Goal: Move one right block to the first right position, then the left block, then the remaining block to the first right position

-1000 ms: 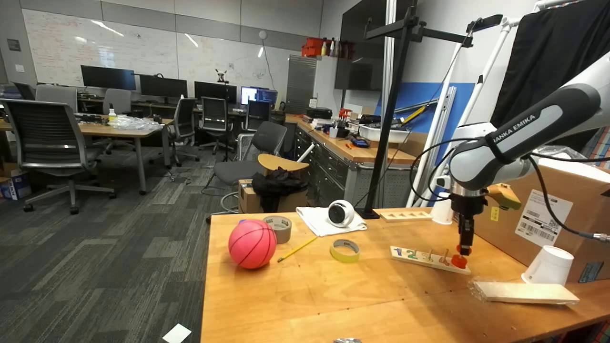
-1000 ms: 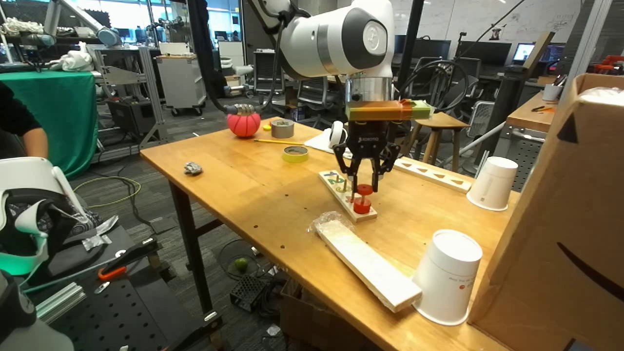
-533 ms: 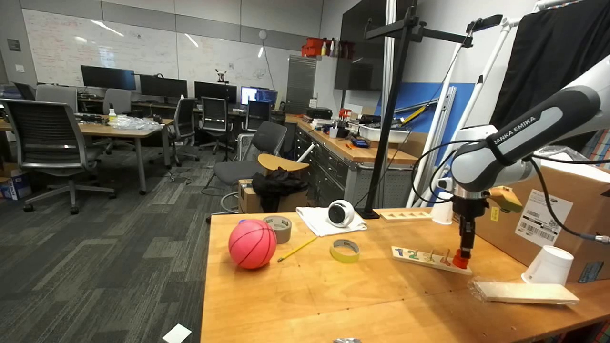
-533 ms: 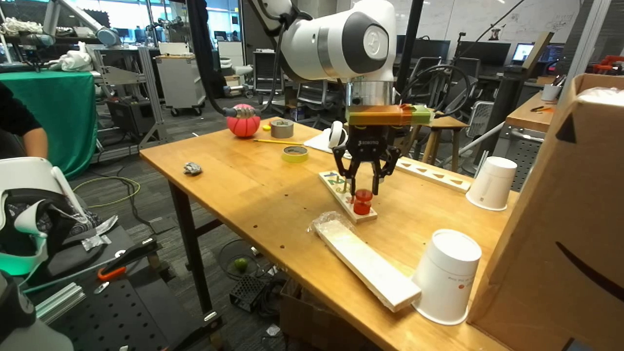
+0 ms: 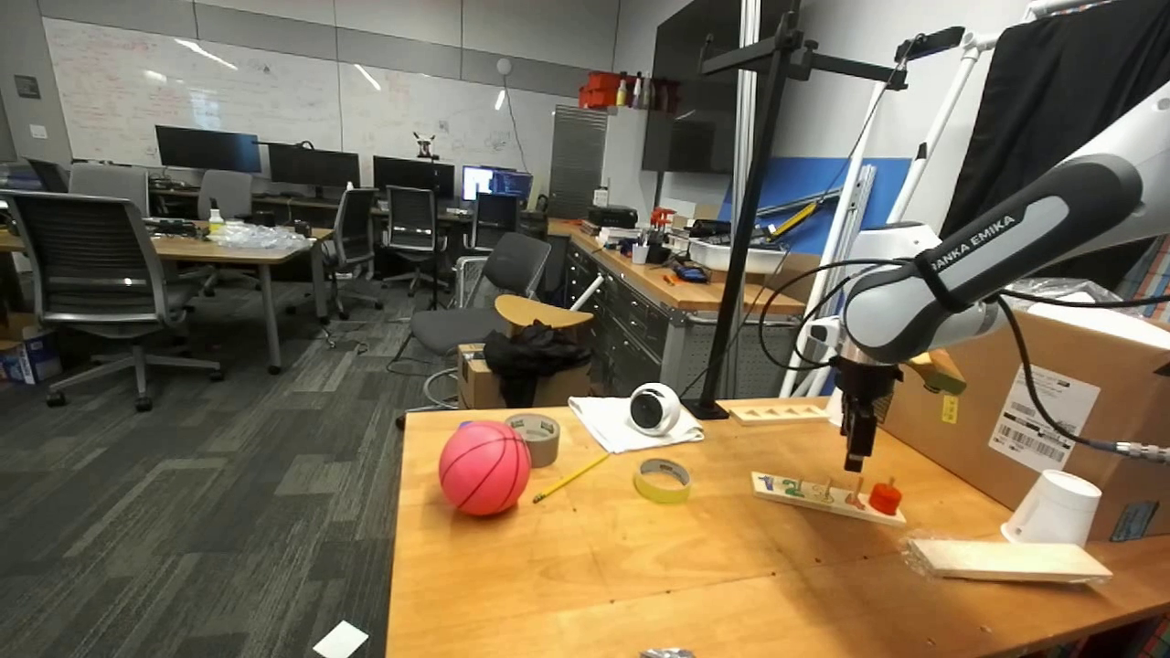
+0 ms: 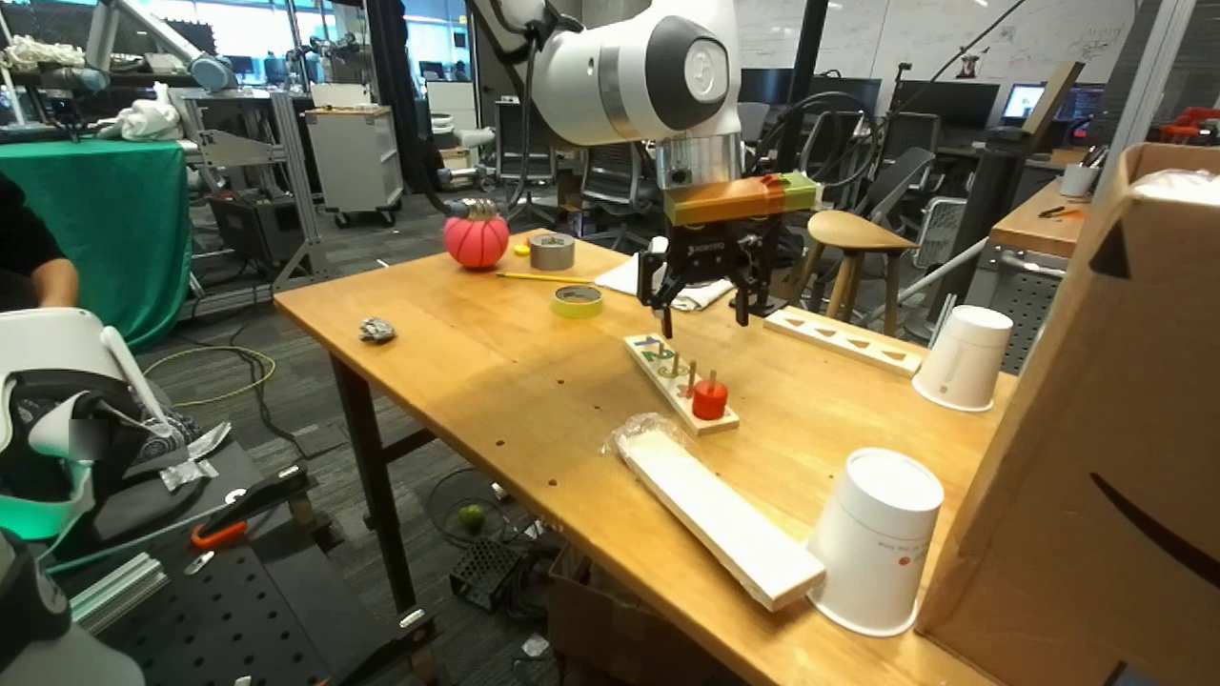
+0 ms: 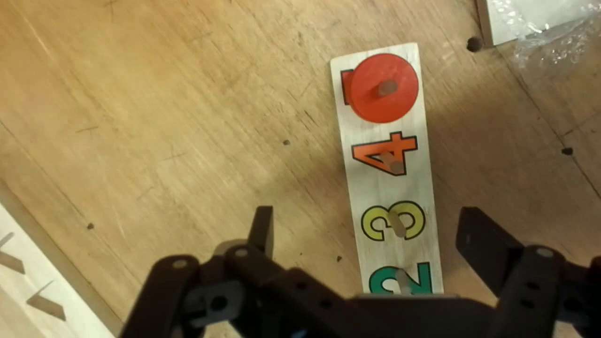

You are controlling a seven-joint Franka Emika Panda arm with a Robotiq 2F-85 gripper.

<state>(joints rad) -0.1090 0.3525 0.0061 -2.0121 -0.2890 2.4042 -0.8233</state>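
A pale wooden board (image 7: 375, 188) with printed numbers and upright pegs lies on the table, seen in all views. Red round blocks (image 6: 709, 402) are stacked around its end peg, past the orange 4, and the peg's tip pokes out on top; how many discs make up the stack I cannot tell. The pegs at 2, 3 and 4 are bare. My gripper (image 7: 368, 220) hangs open above the board, its fingers on either side of the 3 in the wrist view and nothing between them. In an exterior view the gripper (image 6: 705, 322) is clear above the red stack, toward the lower numbers.
A plastic-wrapped plank (image 6: 720, 514) and a white cup (image 6: 877, 543) stand near the board's red end, with a cardboard box (image 6: 1067, 457) beyond. A slotted wooden strip (image 6: 843, 341) and another cup (image 6: 963, 357) are behind. Yellow tape (image 5: 662, 493) and a pink ball (image 5: 484, 468) lie farther off.
The upper red block came down onto the lower one on the end peg and was let go. My gripper then opened wide, rose and moved along the board toward the lower numbers.
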